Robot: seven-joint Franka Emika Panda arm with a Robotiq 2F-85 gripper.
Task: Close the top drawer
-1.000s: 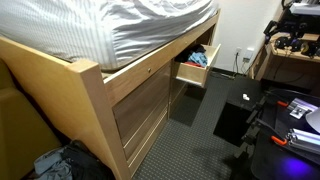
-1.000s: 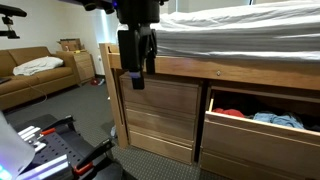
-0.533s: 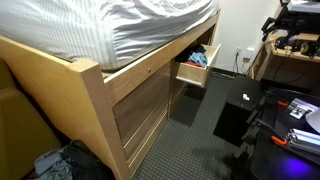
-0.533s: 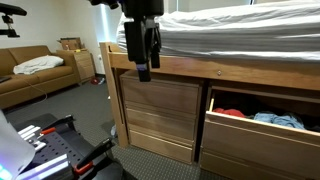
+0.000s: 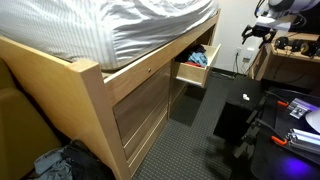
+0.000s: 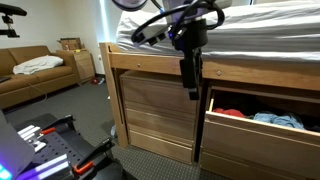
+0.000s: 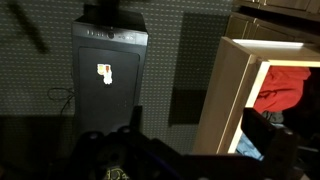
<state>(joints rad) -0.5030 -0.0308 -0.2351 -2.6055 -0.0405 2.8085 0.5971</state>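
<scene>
One drawer stands open: the top drawer is pulled out of the bed frame (red and blue clothes lie inside). In an exterior view the gripper hangs with its fingers down, in front of the frame and near the drawer's edge. Its jaws are fully open. The wrist view shows the drawer's pale front beside a dark computer tower.

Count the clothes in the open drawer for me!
2: a red one on the left of the drawer, a blue one beside it. More may hide underneath.
</scene>
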